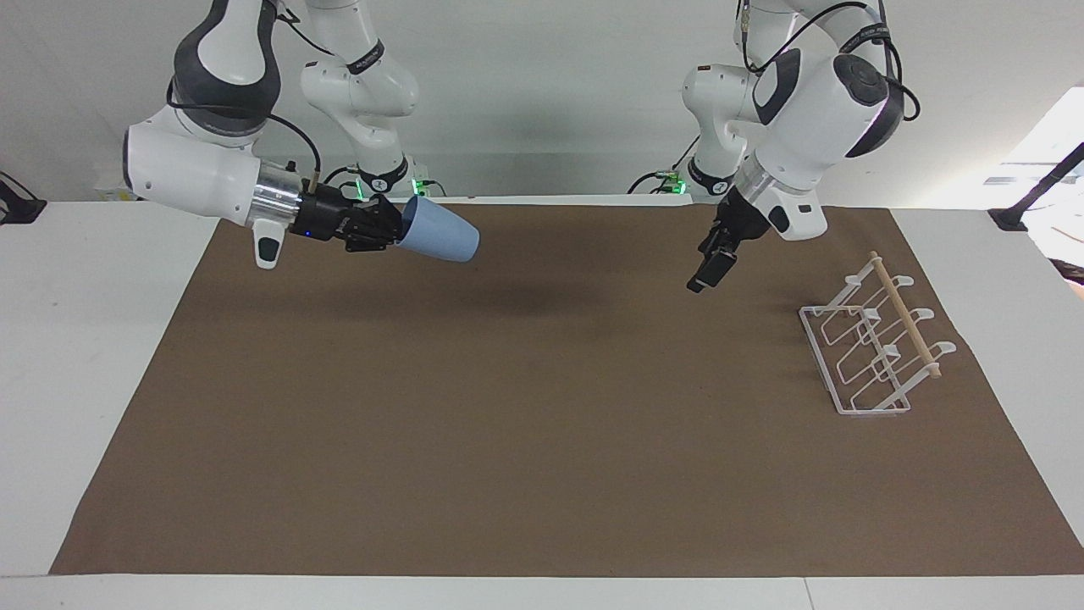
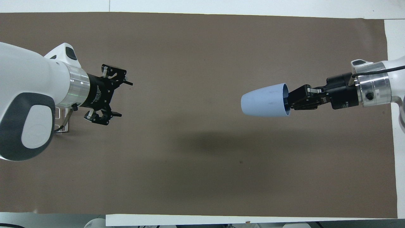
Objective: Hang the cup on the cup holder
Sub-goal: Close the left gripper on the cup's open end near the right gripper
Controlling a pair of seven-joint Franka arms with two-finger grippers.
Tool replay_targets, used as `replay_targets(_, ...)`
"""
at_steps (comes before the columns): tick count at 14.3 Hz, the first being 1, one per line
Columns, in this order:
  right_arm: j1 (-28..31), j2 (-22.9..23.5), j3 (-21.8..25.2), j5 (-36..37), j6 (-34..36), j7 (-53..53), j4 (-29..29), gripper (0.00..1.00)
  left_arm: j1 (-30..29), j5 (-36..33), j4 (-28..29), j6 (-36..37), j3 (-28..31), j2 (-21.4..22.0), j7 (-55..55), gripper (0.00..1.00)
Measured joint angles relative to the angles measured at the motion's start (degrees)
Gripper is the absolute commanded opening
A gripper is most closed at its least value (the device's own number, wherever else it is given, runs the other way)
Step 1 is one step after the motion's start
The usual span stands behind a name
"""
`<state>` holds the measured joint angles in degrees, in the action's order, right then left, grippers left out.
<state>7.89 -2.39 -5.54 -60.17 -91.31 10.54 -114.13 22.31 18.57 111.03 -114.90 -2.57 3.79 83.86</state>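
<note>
- Cup (image 1: 438, 230) hangs in the air at the upper left of the facing view, lying on its side with its base pointing toward the middle of the frame; it is off the mat (image 1: 542, 474).
- Right gripper (image 1: 391, 229), also upper left in that view, is clamped on the cup's rim, one finger inside the mouth and one outside, as the overhead view shows at its right side.
- Judging by its plain matte plastic look and thin wall, the cup is probably light and fairly stiff, yet a rim pinch could let it swing or slip, since the surface looks smooth and the body tapers.
- For a handover, the tapered body near the base looks like the free place to take hold, because the rim is already occupied; a grasp across the middle of the wall seems safer than at the narrow base, where jaws could slide off.
- Left gripper (image 1: 707, 269), right of centre in the facing view, hangs over the mat with its fingers spread wide and nothing between them; in the overhead view it points toward the cup from the left side.
- Holder (image 1: 872, 343) stands on the mat at the right of the facing view, well apart from the cup, its prongs slanting up to a wooden rod (image 1: 904, 314).
- Hanging probably calls for the open mouth to slide over a prong, so the mouth must be freed first.
</note>
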Motion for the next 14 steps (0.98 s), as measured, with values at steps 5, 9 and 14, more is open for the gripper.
replay_targets(5,-4.44,-3.4,-0.06,-10.06,-5.92,-1.68,-7.09,0.0,10.67,0.46,-0.8,-10.11,-0.23,-2.76,16.27,1.0)
replay_targets(9,-8.01,-3.97,-0.13,-10.98,-9.1,-5.12,-7.96,0.0,13.82,0.47,-3.81,-11.02,-0.27,-3.97,21.47,1.0)
replay_targets(14,-8.04,-3.97,0.09,-11.01,-9.1,-5.17,-8.97,0.0,16.57,0.47,-6.78,-11.26,-0.31,-5.02,25.39,1.0)
